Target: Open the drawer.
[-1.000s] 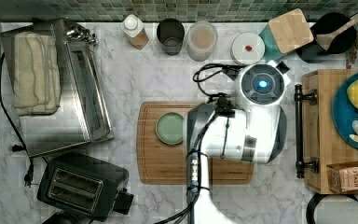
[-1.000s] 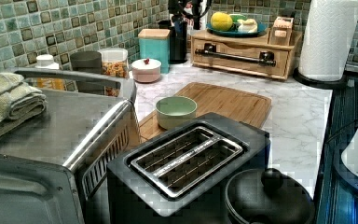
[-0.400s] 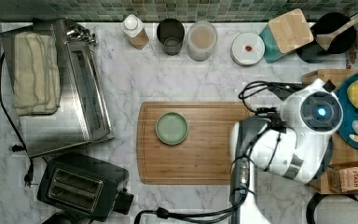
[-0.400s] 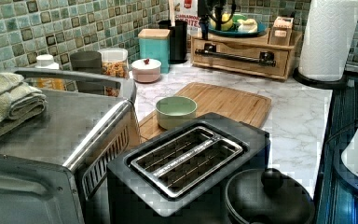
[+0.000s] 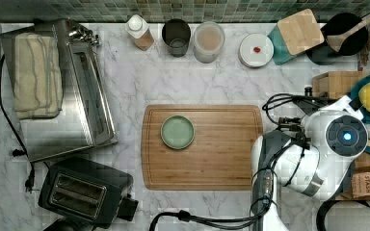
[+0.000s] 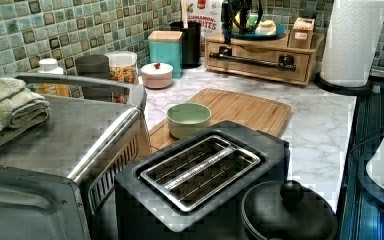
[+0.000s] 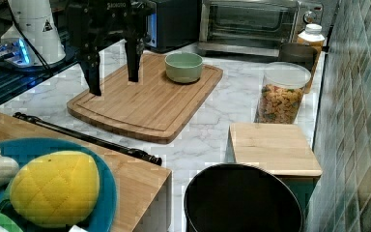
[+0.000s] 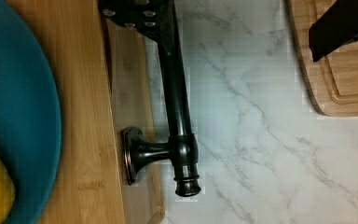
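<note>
Since a second ago the arm has swung off the cutting board (image 5: 202, 147) toward the top view's right, and its gripper (image 7: 112, 72) now hangs wide open near the black handle (image 8: 179, 121) of the drawer (image 6: 260, 62), which looks shut, so the grasp seems next. On the cabinet a blue plate (image 7: 43, 150) holds a yellow fruit (image 7: 53, 186); the green bowl (image 5: 177, 132) on the board looks empty, I think.

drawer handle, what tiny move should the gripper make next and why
Probably move toward the drawer, then lower so the fingers straddle the bar handle. In the wrist view the open gripper has one finger over the bar and the other over the cutting board, and in the right view its fingertips hang beyond the handle. The drawer looks closed.
</note>
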Controlling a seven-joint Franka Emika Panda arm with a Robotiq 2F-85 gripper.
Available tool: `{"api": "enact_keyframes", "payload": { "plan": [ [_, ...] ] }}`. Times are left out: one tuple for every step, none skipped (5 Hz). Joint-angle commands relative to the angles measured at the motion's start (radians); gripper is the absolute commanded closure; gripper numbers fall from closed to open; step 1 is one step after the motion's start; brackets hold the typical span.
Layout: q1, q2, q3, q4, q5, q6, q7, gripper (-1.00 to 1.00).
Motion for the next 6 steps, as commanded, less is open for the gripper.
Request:
{"api": "enact_keyframes", "payload": {
  "plan": [
    [-0.042, 0.024, -0.039, -0.037, -0.038, 0.037, -0.132, -1.0],
    [-0.044, 0.052, -0.051, -0.014, -0.06, 0.043, -0.144, -1.0],
    [-0.042, 0.079, -0.055, -0.017, -0.068, 0.079, -0.122, -1.0],
    [-0.042, 0.1, -0.056, -0.027, -0.043, 0.109, -0.114, -1.0],
    [-0.045, 0.122, -0.057, -0.061, -0.042, 0.187, -0.071, -1.0],
    [-0.039, 0.139, -0.075, -0.077, -0.076, 0.245, -0.021, -1.0]
  ]
}}
